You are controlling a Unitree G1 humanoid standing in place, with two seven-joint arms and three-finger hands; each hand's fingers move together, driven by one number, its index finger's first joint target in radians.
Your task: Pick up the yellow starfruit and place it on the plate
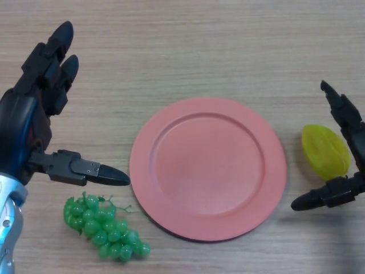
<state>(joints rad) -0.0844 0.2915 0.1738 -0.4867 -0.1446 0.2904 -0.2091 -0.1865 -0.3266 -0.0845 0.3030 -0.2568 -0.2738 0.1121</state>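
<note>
The yellow starfruit (325, 150) lies on the wooden table just right of the pink plate (208, 166), which holds nothing. My right hand (345, 117) comes in from the right edge with its fingers straight behind the fruit and its thumb below it; the fruit sits in the gap and I see no contact. My left hand (40, 85) hovers open at the far left, its thumb pointing toward the plate.
A bunch of green grapes (102, 226) lies at the lower left, just under my left thumb and beside the plate's rim. The wooden table (199, 45) stretches bare behind the plate.
</note>
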